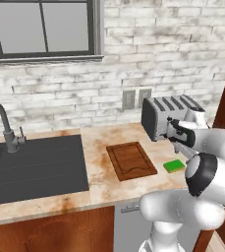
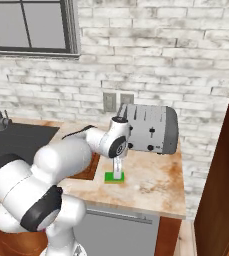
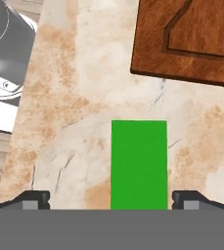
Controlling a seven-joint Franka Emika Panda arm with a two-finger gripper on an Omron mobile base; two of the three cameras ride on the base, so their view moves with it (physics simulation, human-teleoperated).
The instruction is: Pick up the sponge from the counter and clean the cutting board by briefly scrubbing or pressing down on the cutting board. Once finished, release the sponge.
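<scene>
The step in hand looks like the reach for the pickup: the small bright green rectangular sponge [image 3: 139,164] with its yellowish lower layer lies flat on the beige-tan speckled stone counter [image 1: 100,184], just beside the right edge of the dark reddish-brown wooden cutting board [image 1: 131,160] with a groove round its rim, and near the silver slotted toaster [image 2: 149,128] that stands against the white brick wall. The white arm's two-finger gripper [image 3: 110,199] hangs directly above the sponge; in the hand view its dark fingertips [image 3: 34,199] stand wide apart, one on each side of the green block, with bare counter between each tip and the sponge, so nothing is held. In the right base view the fingers reach down to the sponge's top, but whether they touch it I cannot tell. The board carries nothing and the scrubbing is not yet begun. The next move, as I judge it, calls for a short straight descent so the tips straddle the sponge's long sides, then a close across its narrow width, a lift, and a carry over to the board.
</scene>
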